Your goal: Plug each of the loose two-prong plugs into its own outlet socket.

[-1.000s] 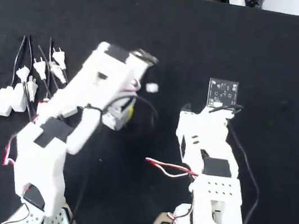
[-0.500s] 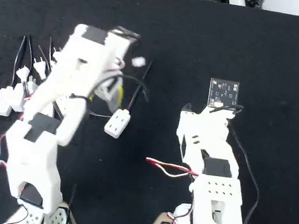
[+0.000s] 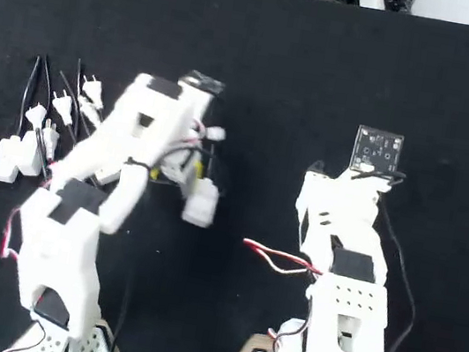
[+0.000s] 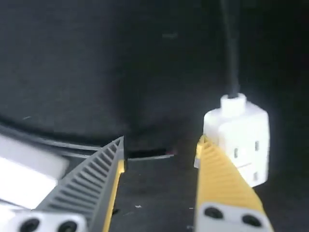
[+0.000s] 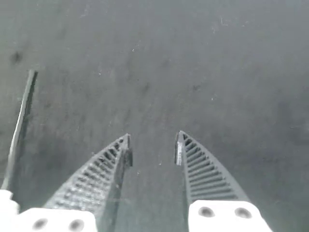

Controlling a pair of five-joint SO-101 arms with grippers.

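Note:
A white outlet socket point(image 3: 200, 202) on a black cord lies left of the table's middle. In the left wrist view this socket point(image 4: 240, 137) sits just outside the yellow finger point(image 4: 218, 179), with nothing between the fingers. My left gripper point(image 4: 159, 145) is open and hangs right over it point(image 3: 183, 175). Several loose two-prong plugs point(image 3: 65, 106) on black cords lie at the far left, with two more white sockets point(image 3: 14, 159) beside them. My right gripper point(image 5: 153, 140) is open over bare black cloth, right of centre under its camera board point(image 3: 377, 151).
The black cloth point(image 3: 323, 65) covers the whole table. A thin black cord point(image 5: 19, 128) runs along one side of the right wrist view. A red and white wire point(image 3: 279, 259) loops off the right arm point(image 3: 341, 224). Room clutter lines the far edge.
The left arm swung left, leaving the socket on the cloth, then came back right over it; the socket sits slightly farther right. The right arm shifted a little to the right.

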